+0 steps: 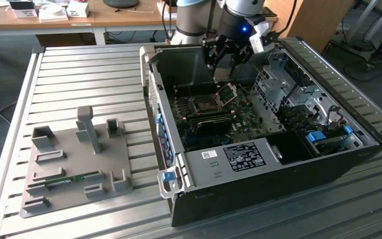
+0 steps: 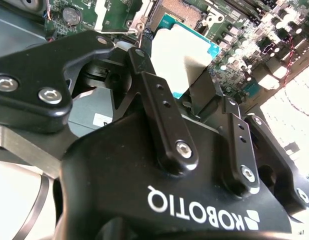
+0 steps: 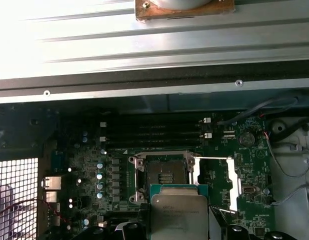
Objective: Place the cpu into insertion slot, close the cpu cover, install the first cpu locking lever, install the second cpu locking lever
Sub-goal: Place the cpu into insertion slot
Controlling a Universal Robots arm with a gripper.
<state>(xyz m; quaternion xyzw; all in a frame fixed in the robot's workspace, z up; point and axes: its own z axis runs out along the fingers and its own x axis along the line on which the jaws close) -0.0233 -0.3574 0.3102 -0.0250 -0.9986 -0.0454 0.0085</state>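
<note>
Cpu [image 3: 179, 216] hangs level, clamped by two edges in the end effector [image 2: 179, 75], so that its underside faces the insertion slot [image 3: 164, 175] close below. The cpu cover [image 1: 228, 92] stands raised, which leaves the socket free.

Matt grey metal cpu [image 3: 179, 219]; glossy black pincer [image 2: 177, 67]; ribbed metal table [image 1: 78, 74]

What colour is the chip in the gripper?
The chip has a silvery-grey top with a teal-green border; clearest in the first wrist view.
</note>
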